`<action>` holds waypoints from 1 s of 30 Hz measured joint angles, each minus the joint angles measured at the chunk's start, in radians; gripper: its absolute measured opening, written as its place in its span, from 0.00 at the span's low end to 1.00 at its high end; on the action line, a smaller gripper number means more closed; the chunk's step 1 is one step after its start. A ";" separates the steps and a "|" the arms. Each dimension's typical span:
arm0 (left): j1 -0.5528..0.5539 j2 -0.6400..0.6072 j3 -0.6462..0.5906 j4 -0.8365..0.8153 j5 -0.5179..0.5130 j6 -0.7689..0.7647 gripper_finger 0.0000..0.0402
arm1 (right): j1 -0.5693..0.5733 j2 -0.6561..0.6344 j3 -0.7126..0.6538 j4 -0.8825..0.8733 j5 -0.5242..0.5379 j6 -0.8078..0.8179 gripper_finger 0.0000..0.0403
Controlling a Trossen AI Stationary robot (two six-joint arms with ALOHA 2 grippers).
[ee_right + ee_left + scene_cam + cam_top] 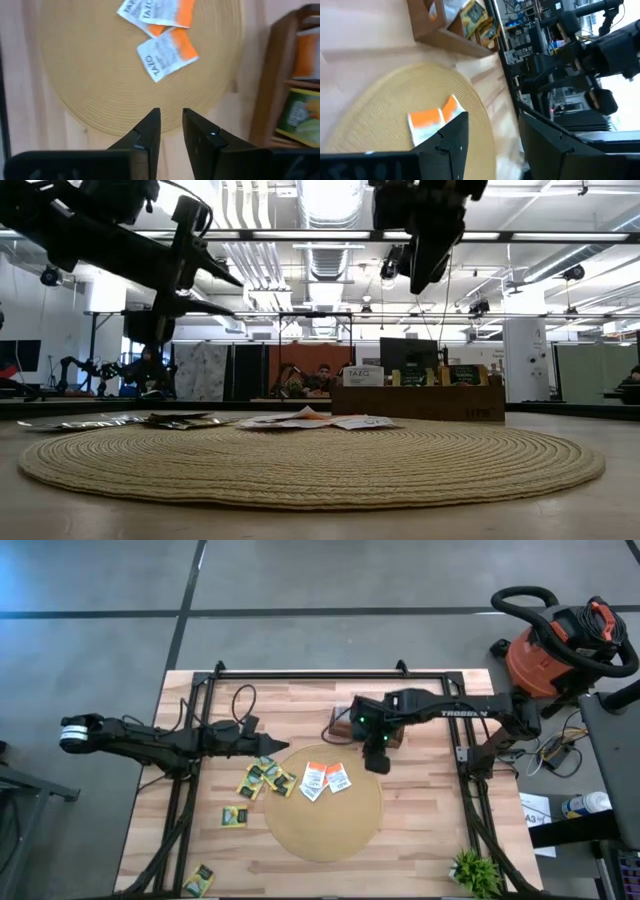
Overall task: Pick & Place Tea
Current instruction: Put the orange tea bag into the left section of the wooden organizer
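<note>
Three orange-white Tazo tea sachets (162, 56) lie flat on the round mat (330, 835), more yellow-green ones (262, 778) just off its edge on the desk. Right hand (171, 127) hovers near the wooden box (345, 720), fingers nearly together w/ nothing between; left hand (492, 145) is spread, empty, by the yellow ones. Sachets prob. light, thin, bendy, slippery paper — best pinched at an edge.

Fills the foreground: large round woven tan mat (310, 460), with small flat white and orange paper sachets (320, 420) near its far edge and darker sachets (180, 420) just beside its left rim. Behind: long brown wooden compartment box (418, 402). Above: two dark arms, left gripper (205, 290) and right gripper (425, 255), both well clear of the mat.
</note>
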 joint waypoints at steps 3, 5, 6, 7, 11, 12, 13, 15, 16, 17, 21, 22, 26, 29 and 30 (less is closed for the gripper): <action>-0.032 0.000 0.008 -0.001 -0.011 -0.044 0.42 | 0.027 -0.025 -0.045 0.024 0.012 0.052 0.18; -0.053 0.000 0.017 -0.001 -0.036 -0.068 0.42 | 0.048 -0.051 -0.088 0.040 0.054 0.110 0.17; -0.063 0.000 0.025 -0.005 -0.048 -0.075 0.42 | 0.060 -0.069 -0.113 0.048 0.080 0.144 0.17; -0.072 0.000 0.034 -0.007 -0.059 -0.075 0.42 | 0.074 -0.090 -0.141 0.057 0.113 0.179 0.17; -0.097 0.007 0.085 -0.024 -0.087 -0.050 0.42 | 0.131 -0.198 -0.269 0.149 0.245 0.376 0.17; -0.100 0.013 0.101 -0.027 -0.091 -0.038 0.42 | 0.143 -0.229 -0.304 0.190 0.275 0.445 0.17; -0.103 0.022 0.118 -0.029 -0.097 -0.023 0.42 | 0.152 -0.257 -0.338 0.240 0.298 0.524 0.17; -0.105 0.044 0.156 -0.037 -0.099 0.014 0.42 | 0.169 -0.311 -0.414 0.374 0.319 0.667 0.17; -0.104 0.058 0.176 -0.041 -0.099 0.041 0.42 | 0.177 -0.330 -0.450 0.452 0.319 0.725 0.17; -0.104 0.072 0.194 -0.045 -0.100 0.075 0.42 | 0.184 -0.347 -0.488 0.543 0.319 0.775 0.17; -0.100 0.143 0.264 -0.086 -0.096 0.245 0.42 | 0.204 -0.365 -0.600 0.828 0.306 0.927 0.17; -0.096 0.164 0.278 -0.090 -0.094 0.292 0.42 | 0.207 -0.360 -0.617 0.870 0.306 0.963 0.17; -0.051 0.246 0.325 -0.089 0.005 0.476 0.42 | 0.209 -0.307 -0.633 0.904 0.324 1.082 0.17; 0.008 0.312 0.352 -0.090 0.143 0.561 0.42 | 0.207 -0.246 -0.626 0.908 0.321 1.171 0.17; 0.029 0.336 0.361 -0.088 0.191 0.593 0.42 | 0.207 -0.225 -0.622 0.908 0.305 1.199 0.17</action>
